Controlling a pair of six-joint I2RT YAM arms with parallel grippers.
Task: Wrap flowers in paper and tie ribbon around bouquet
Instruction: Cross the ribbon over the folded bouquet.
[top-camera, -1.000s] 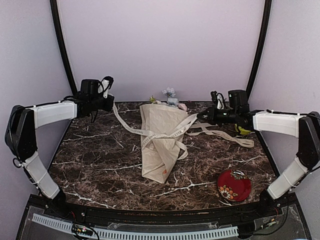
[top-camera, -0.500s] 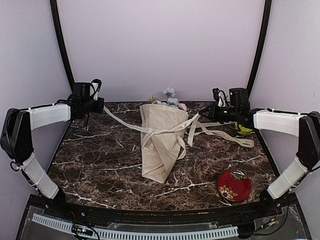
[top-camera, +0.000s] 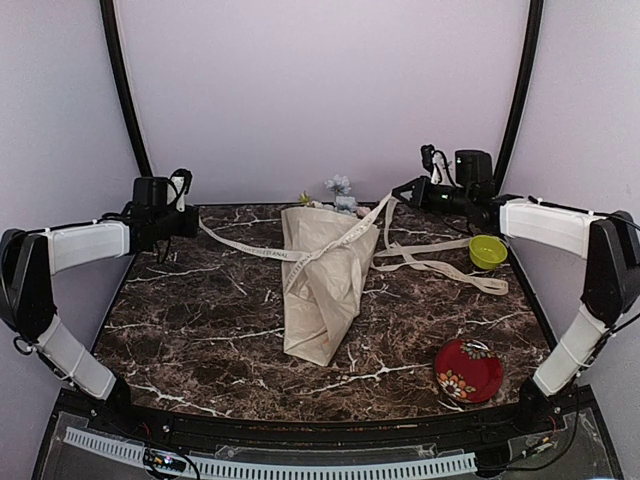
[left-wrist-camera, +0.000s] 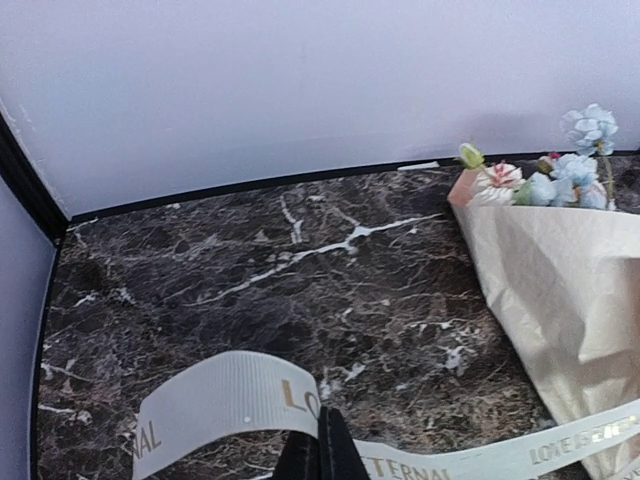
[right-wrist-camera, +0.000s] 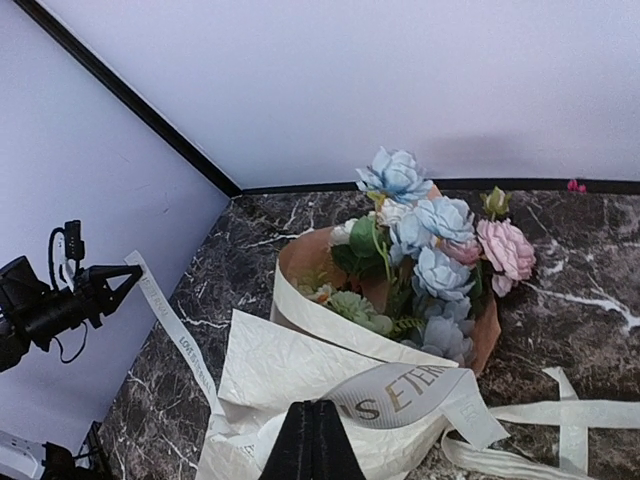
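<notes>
The bouquet (top-camera: 322, 285) lies mid-table, a cream paper (right-wrist-camera: 300, 365) cone with blue and pink flowers (right-wrist-camera: 430, 240) at its far, wide end. The cream ribbon (top-camera: 250, 249) runs across the cone between both grippers, sagging on the left. My left gripper (top-camera: 191, 222) is at the far left, shut on one ribbon end (left-wrist-camera: 220, 395). My right gripper (top-camera: 397, 192), raised at the far right, is shut on a printed stretch of ribbon (right-wrist-camera: 410, 392). A loose ribbon tail (top-camera: 445, 270) lies on the table to the right of the cone.
A lime-green bowl (top-camera: 487, 250) sits at the right edge under the right arm. A red flowered round object (top-camera: 468, 370) lies at the near right. The dark marble table (top-camera: 200, 320) is walled by pale panels at the back and sides.
The left gripper has pulled left and the right gripper has risen and drawn back, tightening the ribbon across the cone. The green bowl now shows in full.
</notes>
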